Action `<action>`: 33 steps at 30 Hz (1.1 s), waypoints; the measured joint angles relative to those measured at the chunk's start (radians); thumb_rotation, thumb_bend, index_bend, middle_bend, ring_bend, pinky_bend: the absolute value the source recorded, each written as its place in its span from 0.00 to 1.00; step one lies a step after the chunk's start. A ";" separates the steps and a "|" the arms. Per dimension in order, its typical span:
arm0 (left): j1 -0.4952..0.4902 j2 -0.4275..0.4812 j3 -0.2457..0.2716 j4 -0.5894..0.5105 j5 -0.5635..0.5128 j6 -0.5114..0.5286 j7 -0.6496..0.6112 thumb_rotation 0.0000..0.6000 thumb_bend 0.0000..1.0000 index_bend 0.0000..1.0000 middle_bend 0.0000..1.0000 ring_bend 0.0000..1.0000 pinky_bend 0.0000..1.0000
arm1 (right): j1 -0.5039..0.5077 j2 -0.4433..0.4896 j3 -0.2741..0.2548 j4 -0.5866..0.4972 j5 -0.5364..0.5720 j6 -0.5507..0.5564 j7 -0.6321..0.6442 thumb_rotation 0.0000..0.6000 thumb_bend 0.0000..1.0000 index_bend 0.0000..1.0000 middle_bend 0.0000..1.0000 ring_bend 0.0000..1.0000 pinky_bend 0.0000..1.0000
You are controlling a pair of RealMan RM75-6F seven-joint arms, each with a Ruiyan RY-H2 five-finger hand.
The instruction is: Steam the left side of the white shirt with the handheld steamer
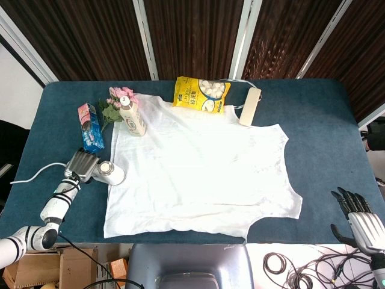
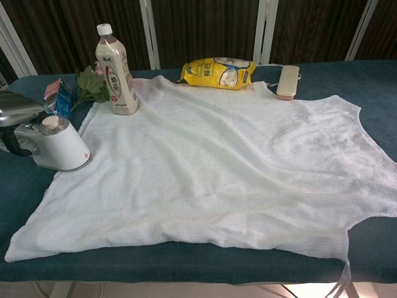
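Steamer stood upright on the blue worktop, just at the left edge of the white shirt, so its nozzle was close to the side that had to be treated. The left hand lay against the back of the steamer, at the handle, but whether its fingers were truly wrapped around the handle I could not tell from either view; in the chest view only the hand's grey back and a black finger curled at the handle showed left of the white body. The right hand hung off the near right corner of the worktop, fingers apart and holding nothing, well away from the cloth. The shirt lay spread flat, probably for easy passes. A drink bottle stood on its upper left corner, and could be in the way there.
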 measured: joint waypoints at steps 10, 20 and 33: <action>0.009 -0.019 0.011 0.066 0.087 -0.027 -0.111 1.00 0.28 0.71 0.50 0.41 0.32 | -0.004 0.001 -0.001 0.001 -0.002 0.006 0.000 1.00 0.36 0.00 0.00 0.00 0.00; 0.019 -0.033 0.017 0.105 0.180 -0.031 -0.217 1.00 0.37 0.74 0.53 0.43 0.34 | -0.002 0.002 -0.003 -0.001 -0.002 0.001 -0.004 1.00 0.36 0.00 0.00 0.00 0.00; 0.033 -0.082 0.033 0.199 0.280 0.010 -0.257 1.00 0.38 0.76 0.57 0.49 0.37 | 0.000 0.007 -0.007 -0.002 -0.007 -0.005 0.000 1.00 0.36 0.00 0.00 0.00 0.00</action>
